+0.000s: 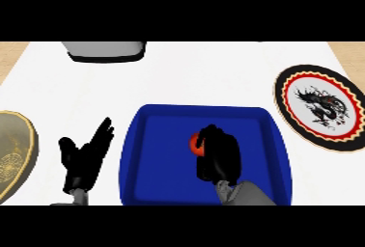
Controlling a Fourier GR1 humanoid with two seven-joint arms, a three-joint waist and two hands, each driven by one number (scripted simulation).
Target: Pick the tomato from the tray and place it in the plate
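The tomato [194, 144] sits in the middle of the blue tray [160, 130] on the white desk [200, 77]. Only a small, round, red-orange patch of it shows. The right hand [218, 157] curls over it from the right and hides the rest. The left hand [85, 158] rests left of the tray with straight fingers. The dragon-patterned plate [288, 91] lies well apart, to the right.

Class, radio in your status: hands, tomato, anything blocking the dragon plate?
Right hand curled round tomato, inside blue tray. Left hand open, resting left of tray. Nothing between tray and dragon plate.
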